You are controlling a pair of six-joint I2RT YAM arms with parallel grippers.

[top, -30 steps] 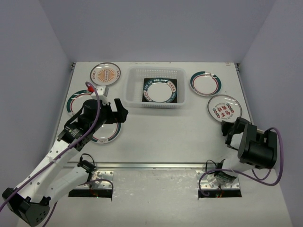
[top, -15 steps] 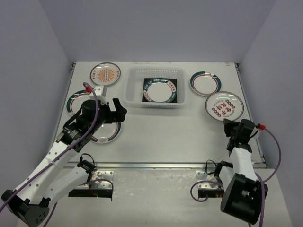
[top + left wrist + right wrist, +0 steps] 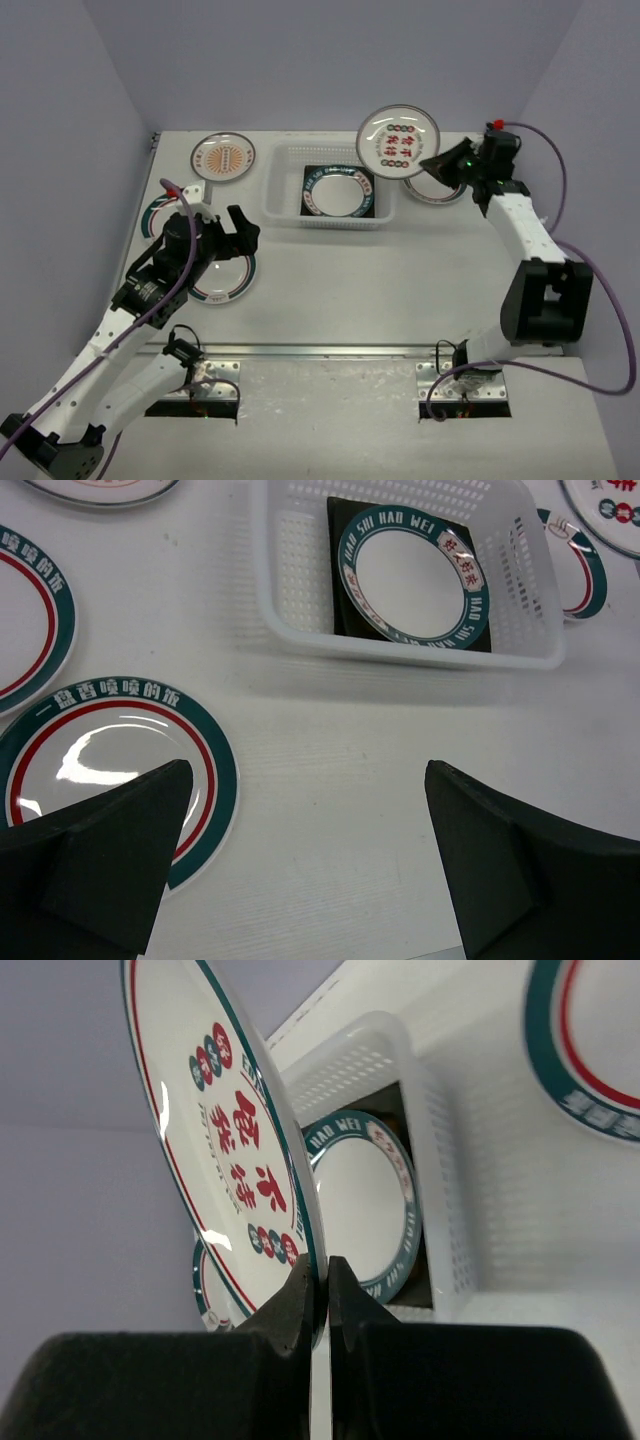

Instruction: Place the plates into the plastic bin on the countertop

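My right gripper (image 3: 322,1278) pinches the red-lettered plate (image 3: 398,140) by its rim, tilted, beside the right rim of the bin (image 3: 276,192); my left gripper (image 3: 308,772) hangs wide over the countertop (image 3: 400,275).

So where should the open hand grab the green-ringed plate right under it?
Probably the rim, on the edge toward the plastic bin. The plate lies flat on the countertop, so only its thin edge can be pinched, and that side is bare. The left hand should come down at a slant.
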